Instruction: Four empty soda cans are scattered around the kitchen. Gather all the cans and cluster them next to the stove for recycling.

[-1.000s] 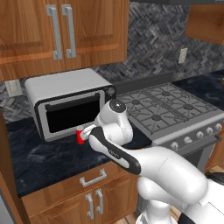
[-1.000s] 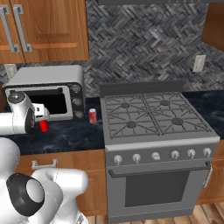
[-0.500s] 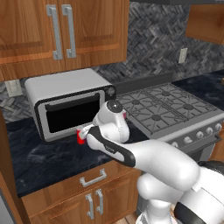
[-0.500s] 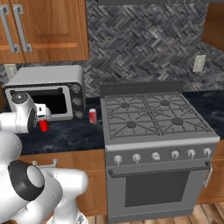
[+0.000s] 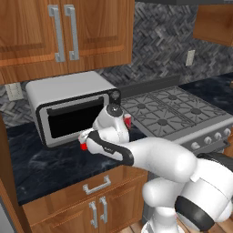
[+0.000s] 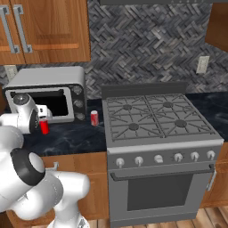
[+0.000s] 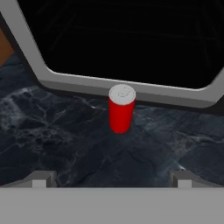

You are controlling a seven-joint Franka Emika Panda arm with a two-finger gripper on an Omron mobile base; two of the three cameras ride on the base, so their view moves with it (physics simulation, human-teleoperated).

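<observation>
Because the gripper [image 7: 111, 179] hangs with fingers [image 7: 41, 178] released, the plain red soda can [image 7: 121, 109] ahead between them, a low approach risks toppling it against the toaster oven [image 7: 131, 85]

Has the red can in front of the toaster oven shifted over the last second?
No. The red can stands at the same spot on the counter before the toaster oven.

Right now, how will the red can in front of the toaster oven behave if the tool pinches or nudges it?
The red can stands upright and narrow, so a nudge probably tips it. On its side it would likely roll across the countertop. The smooth round wall may slip in the open tool.
</observation>
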